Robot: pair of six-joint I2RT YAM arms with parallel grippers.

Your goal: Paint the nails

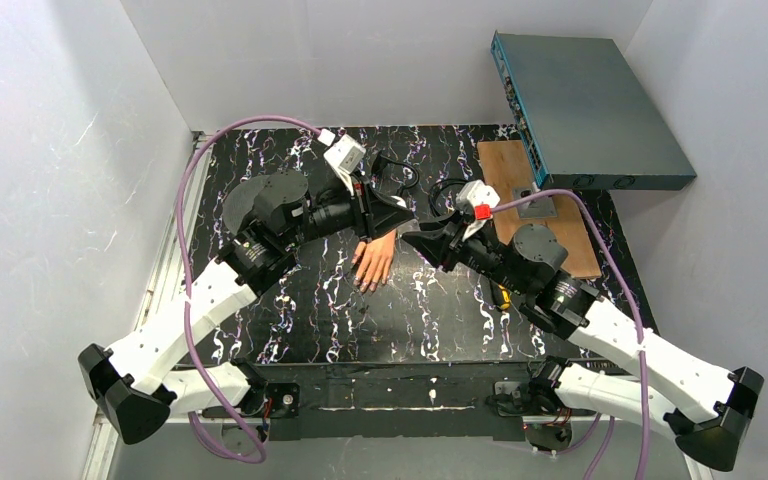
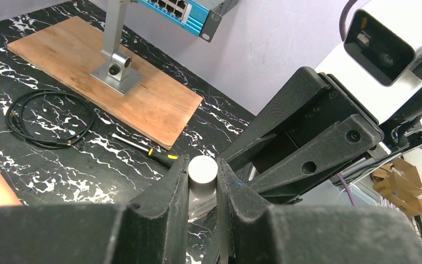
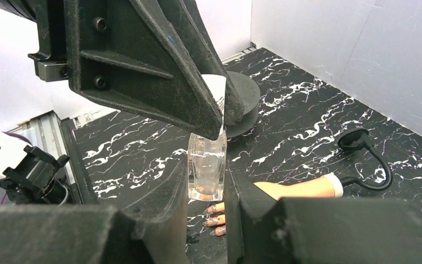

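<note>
While right pincer (image 3: 204, 177) is clamping clear glass polish bottle (image 3: 206, 159), left pincer (image 2: 202, 169) is pinching its silvery round cap (image 2: 203, 181): uncapping step, by looks. Tiny purplish nails (image 3: 215, 221) on flesh-coloured mannequin hand (image 1: 374, 262) are lying mid black marbled tabletop (image 1: 440, 320), just below. Next move is calling for twisting cap free.

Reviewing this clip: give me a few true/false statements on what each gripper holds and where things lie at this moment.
1. The right gripper clamps a clear glass bottle. True.
2. The left gripper grips the cap of that bottle. True.
3. The mannequin hand is lifted off the table. False: it lies on the table, below the grippers.
4. The screwdriver rests on the wooden board. False: it lies on the table beside the board.
</note>
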